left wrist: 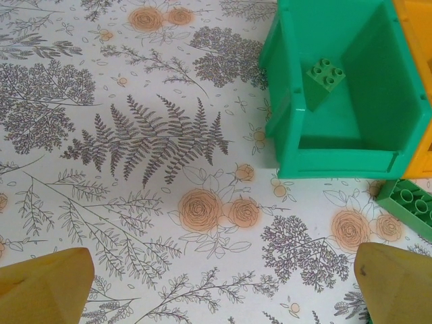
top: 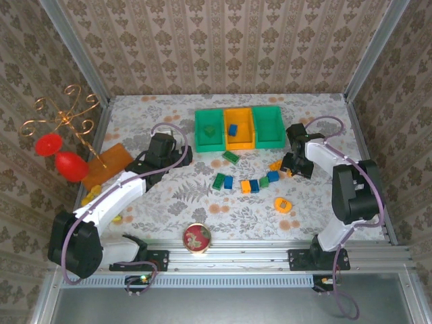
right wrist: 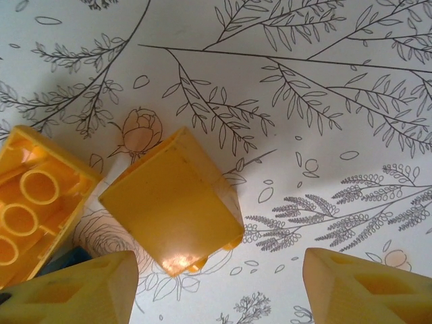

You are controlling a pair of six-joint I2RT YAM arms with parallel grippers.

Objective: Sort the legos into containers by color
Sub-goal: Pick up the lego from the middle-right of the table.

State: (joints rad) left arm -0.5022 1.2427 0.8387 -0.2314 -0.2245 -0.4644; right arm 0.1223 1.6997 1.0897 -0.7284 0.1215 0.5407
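Spread wide, your right fingers point(right wrist: 67, 290) frame an orange-yellow lego point(right wrist: 172, 202) lying off-centre; centre over it before closing. Your left fingers point(left wrist: 47, 283), spread too, hover over the counter point(left wrist: 135, 223) beside a green container point(left wrist: 287, 101). Overhead, the orange container point(top: 247, 138) stands nearby.

Orange bin point(top: 239, 144): top open from above; left green bin point(top: 209, 145) and right green bin point(top: 268, 142) touch its sides; a green brick point(top: 231, 156) and a curved row of legos point(top: 246, 184) lie before it; bare table point(top: 189, 199) runs leftward to the left gripper point(left wrist: 219, 287); right gripper point(right wrist: 223, 290) over yellow bricks point(right wrist: 172, 199) stands rightward.
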